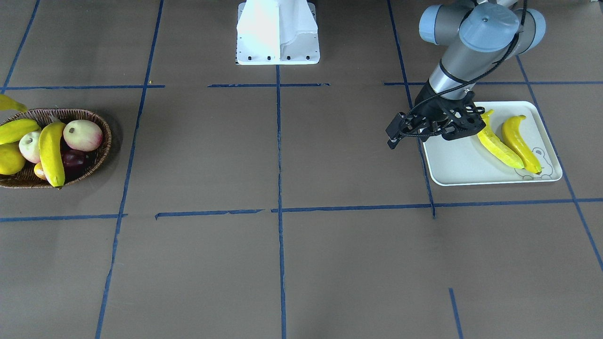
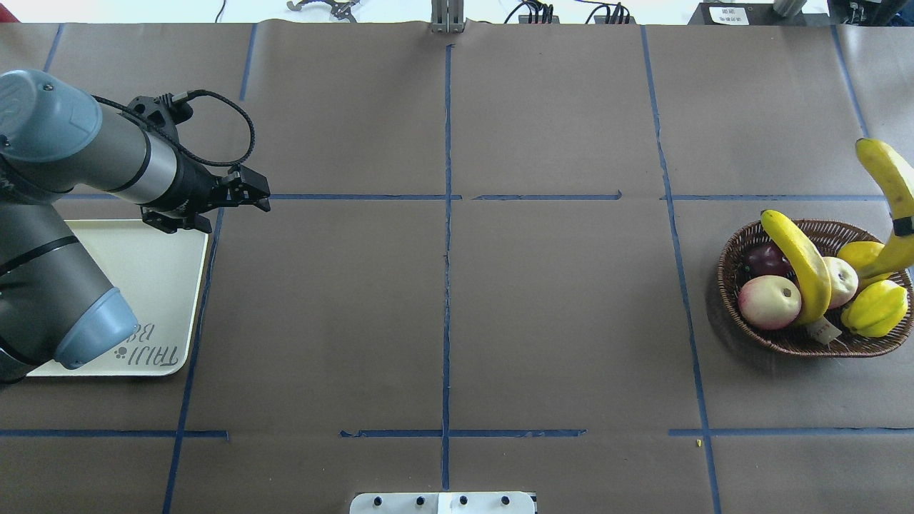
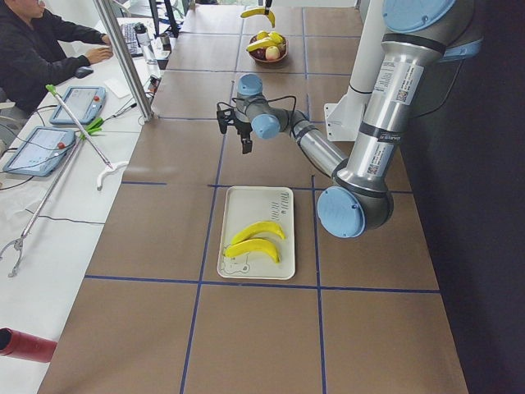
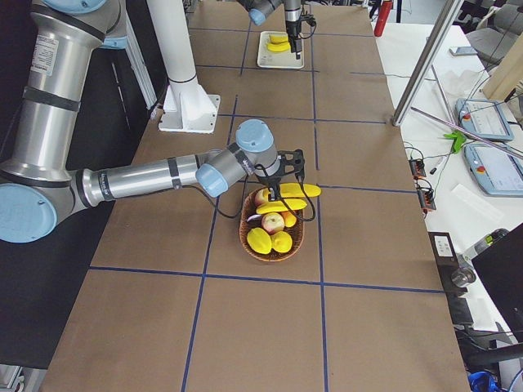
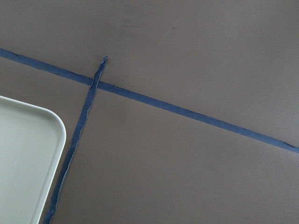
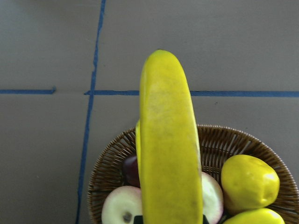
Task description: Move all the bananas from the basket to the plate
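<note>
Jaws of my right gripper point(image 4: 288, 181) clamp a banana point(image 2: 884, 171) above the basket point(image 2: 735, 246), at its two o'clock rim seen from overhead. A second banana point(image 2: 800, 264) lies inside. Two more bananas point(image 1: 499, 146) rest on the plate point(image 1: 452, 165). My left gripper point(image 2: 246, 194) hovers off the plate's one o'clock corner, and it is parted wide.

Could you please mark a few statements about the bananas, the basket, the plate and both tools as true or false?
1. Two bananas lie on the plate. True.
2. The basket holds no banana. False: one remaining banana lies across its other fruit.
3. The right tool holds a lifted banana above the basket. True.
4. The left tool grips a banana. False: it holds nothing and hangs just off the plate.
</note>
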Tool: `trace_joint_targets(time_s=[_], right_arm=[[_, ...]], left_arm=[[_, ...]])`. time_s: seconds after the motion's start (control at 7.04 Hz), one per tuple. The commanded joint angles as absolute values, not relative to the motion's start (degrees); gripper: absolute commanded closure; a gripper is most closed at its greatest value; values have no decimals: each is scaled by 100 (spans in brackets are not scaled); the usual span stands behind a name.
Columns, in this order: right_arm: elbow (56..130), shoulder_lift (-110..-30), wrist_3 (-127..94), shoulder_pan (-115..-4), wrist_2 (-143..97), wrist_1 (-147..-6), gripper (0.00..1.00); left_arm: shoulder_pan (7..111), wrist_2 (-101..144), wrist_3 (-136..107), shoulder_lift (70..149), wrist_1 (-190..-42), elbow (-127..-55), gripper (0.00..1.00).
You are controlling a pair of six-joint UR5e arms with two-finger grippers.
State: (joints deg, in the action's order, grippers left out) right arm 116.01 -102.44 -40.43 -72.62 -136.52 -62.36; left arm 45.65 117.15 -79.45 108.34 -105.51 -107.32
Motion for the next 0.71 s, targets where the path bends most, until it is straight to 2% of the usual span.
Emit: trace_joint_targets(time_s=[0.0,0.14,0.43,0.57], right_arm=[[11575,-9076,-6159,-6456,-13711,-6092,99],[11584,-8496,-7083,-6147,-13633,-5908,99],[11706,-7633,-8414,-4500,-11736,-5897,99],[11707,-7481,-8489,-3934,-11116,-5897,99]], left_arm=[[4562,11725,-8276,11230,-10608,-10740,1],[4553,11725,-8688,11380,-10930,-10732,1],[4535,11725,-9900,11399,-12605,-10539,1],[4526,11725,-10001,11521,-12708,-10495,1]])
